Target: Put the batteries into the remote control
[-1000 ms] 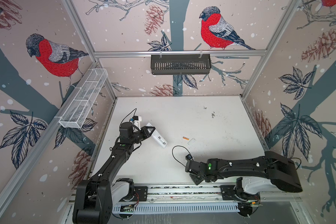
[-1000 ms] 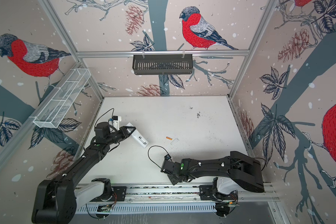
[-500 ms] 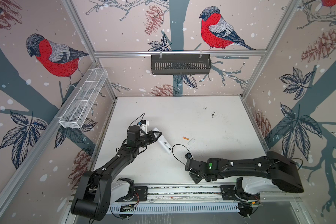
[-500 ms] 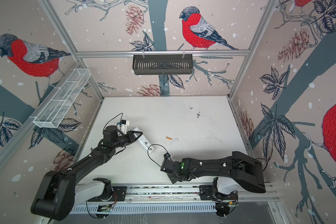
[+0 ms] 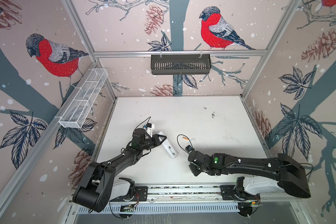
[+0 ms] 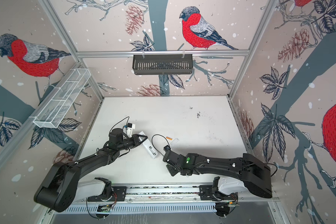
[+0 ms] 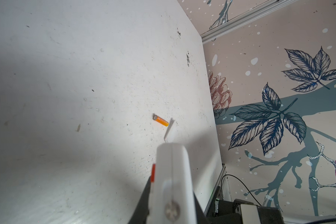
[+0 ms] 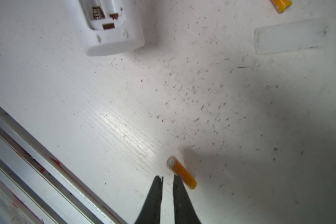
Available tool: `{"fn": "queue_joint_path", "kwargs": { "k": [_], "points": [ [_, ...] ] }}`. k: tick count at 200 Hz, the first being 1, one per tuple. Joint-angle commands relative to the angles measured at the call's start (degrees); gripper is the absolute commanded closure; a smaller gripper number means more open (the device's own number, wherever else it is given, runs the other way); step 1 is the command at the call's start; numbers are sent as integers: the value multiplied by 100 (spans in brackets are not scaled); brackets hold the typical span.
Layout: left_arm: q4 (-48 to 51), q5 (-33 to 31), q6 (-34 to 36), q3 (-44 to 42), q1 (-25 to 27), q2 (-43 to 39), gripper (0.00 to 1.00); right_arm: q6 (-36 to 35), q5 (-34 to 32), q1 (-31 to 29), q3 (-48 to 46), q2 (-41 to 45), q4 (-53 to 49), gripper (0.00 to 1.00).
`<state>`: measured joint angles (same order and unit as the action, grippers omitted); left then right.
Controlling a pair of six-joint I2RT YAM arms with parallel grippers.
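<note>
My left gripper (image 5: 161,138) is shut on one end of the white remote control (image 5: 169,148), back side up. The wrist view shows it between the jaws (image 7: 171,194). Its open battery bay (image 8: 105,13) shows bare springs. One orange battery (image 8: 181,175) lies just past my right gripper (image 8: 168,176) and touches the outside of one fingertip (image 8: 176,179). The jaws stand open by a narrow gap with nothing in it. In both top views the right arm hides this battery. Another battery (image 5: 185,138) lies farther back, beside the small white cover (image 5: 191,140).
A black slotted basket (image 5: 180,64) hangs on the back wall and a white mesh tray (image 5: 83,100) on the left wall. The metal rail (image 8: 37,155) along the table's front edge runs close to my right gripper.
My left gripper has carried the remote control right and toward the front, nearer the right arm. The right arm has moved its gripper a little back, away from the table's front edge.
</note>
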<state>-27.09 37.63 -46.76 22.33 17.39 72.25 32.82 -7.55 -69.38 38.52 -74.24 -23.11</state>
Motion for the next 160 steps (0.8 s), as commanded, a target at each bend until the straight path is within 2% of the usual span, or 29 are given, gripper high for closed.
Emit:
{"fn": "queue_joint_path", "kwargs": {
  "k": [1, 32, 51, 70, 85, 106, 126, 160],
  "points": [
    [-315, 99, 18, 78, -7, 35, 96, -91, -6, 57, -87, -2, -69, 84],
    [-302, 91, 26, 130, -7, 96, 97, -101, -3, 164, -113, 90, -42, 83],
    [-295, 74, 26, 140, -5, 88, 96, -54, -116, 298, -98, 75, -87, 77],
    [-247, 59, 53, 157, -7, 79, 97, 20, -81, 644, -97, -19, -165, 74],
    [-264, 37, 33, 149, -7, 79, 97, 55, -170, 892, -36, -116, -201, 67],
    [-266, 36, 36, 162, -4, 88, 97, -17, 56, 1284, 73, -237, -250, 66],
    [-219, 3, 57, 164, -16, 46, 97, -90, 256, 1574, 139, -296, -171, 52],
    [-221, 25, 62, 193, -51, 72, 97, -501, 727, 2067, 418, -564, 141, 45]
  ]
}}
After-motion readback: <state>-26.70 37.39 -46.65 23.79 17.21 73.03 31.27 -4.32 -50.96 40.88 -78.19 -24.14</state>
